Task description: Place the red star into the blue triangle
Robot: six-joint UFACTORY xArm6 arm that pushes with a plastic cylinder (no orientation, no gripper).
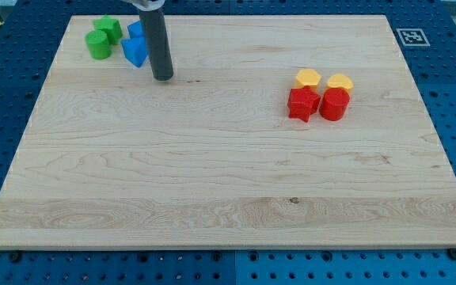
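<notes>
The red star (302, 104) lies right of the board's middle, touching a red round-sided block (334, 104) on its right. The blue triangle (134, 51) lies near the view's top left, with a second blue block (136, 30) just above it, partly hidden by the rod. My tip (162, 77) rests on the board just right of and slightly below the blue triangle, close to it. The tip is far to the left of the red star.
Two green blocks (98, 44) (109, 28) sit left of the blue ones. Two yellow blocks (308, 77) (340, 81) sit just above the red pair. A fiducial marker (409, 36) is at the board's top right corner.
</notes>
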